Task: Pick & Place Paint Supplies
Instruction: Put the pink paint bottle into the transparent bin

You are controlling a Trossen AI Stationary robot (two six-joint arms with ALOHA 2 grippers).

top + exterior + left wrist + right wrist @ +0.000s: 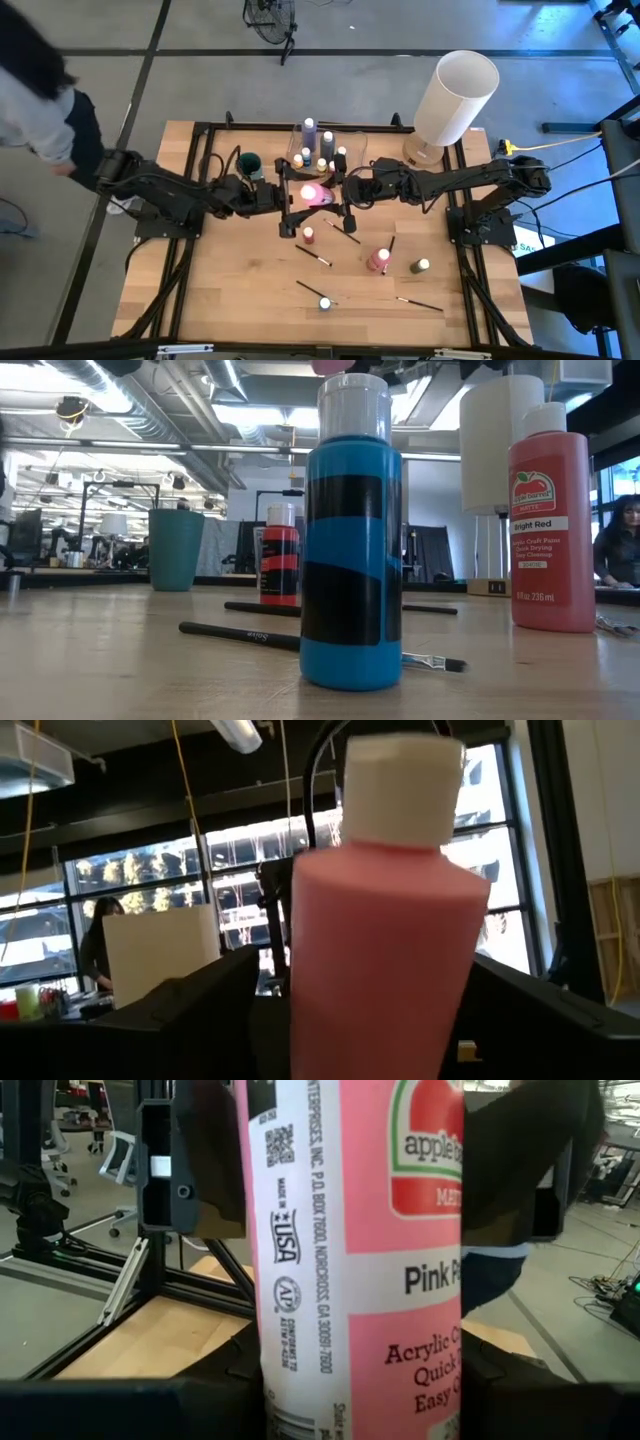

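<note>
Pink bottle (385,930) cut off below in the left wrist view, base unseen. Same bottle's label clipped in the right wrist view: "Pink P…", cap out of frame. Blue bottle (351,535) blocking the middle of a brush (300,642) in the low view. White cylinder (502,445) not cropped at the top. Small caps in the clear container (322,147) tiny but visibly white.

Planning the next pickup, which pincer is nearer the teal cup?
Left. The left pincer sits close by the teal cup; the right pincer is beyond the pink bottle, farther off.
</note>
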